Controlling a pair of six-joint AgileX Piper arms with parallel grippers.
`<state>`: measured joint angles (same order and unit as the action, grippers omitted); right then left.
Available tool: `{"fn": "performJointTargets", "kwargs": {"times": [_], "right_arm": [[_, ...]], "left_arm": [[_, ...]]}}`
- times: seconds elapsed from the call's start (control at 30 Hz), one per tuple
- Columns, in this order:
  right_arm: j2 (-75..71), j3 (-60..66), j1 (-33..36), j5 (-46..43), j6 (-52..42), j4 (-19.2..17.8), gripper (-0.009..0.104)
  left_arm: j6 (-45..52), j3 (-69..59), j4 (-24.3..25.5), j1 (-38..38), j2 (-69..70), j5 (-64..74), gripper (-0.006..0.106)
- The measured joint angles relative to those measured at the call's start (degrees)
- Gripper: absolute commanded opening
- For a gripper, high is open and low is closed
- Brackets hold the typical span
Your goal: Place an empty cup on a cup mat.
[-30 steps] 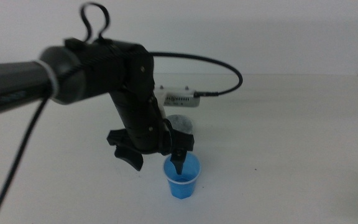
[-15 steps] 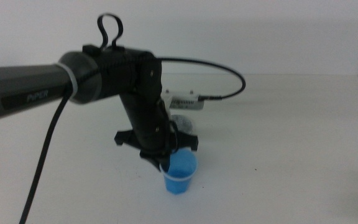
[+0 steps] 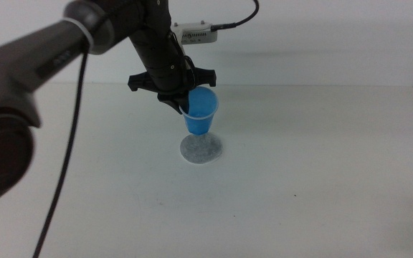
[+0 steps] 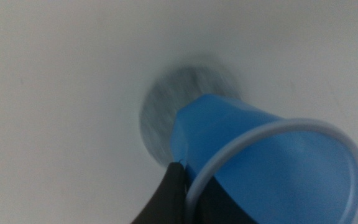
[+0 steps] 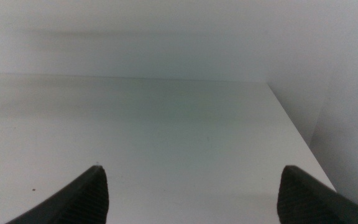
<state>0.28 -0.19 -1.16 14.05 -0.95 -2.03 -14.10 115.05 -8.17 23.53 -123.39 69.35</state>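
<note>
Cup (image 3: pixel 200 110) airborne, rim clamped in left hand (image 3: pixel 183 106), above cup mat (image 3: pixel 200 148); lowering, release left. Right hand (image 5: pixel 191 190) spread, idle.

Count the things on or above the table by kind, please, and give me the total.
Cup: 1, blue, held by the left hand above the mat.
Mat: 1, grey, flat on the table.
Total: 2.
The right hand waits open, away from both.
</note>
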Motion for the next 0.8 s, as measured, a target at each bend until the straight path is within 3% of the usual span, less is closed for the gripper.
{"fn": "performJointTargets", "kwargs": {"times": [0.57, 0.7, 0.8], "right_arm": [[0.0, 0.0, 0.0, 0.0, 0.0, 0.0, 0.093], [0.0, 0.0, 0.0, 0.0, 0.0, 0.0, 0.093], [0.0, 0.0, 0.0, 0.0, 0.0, 0.0, 0.093]], "left_arm": [[0.7, 4.1, -4.1, -1.1, -8.9, 0.6, 0.002], [0.7, 4.1, -3.3, -1.1, -9.5, 0.6, 0.023], [0.9, 4.1, -2.0, -1.1, -9.5, 0.6, 0.051]]}}
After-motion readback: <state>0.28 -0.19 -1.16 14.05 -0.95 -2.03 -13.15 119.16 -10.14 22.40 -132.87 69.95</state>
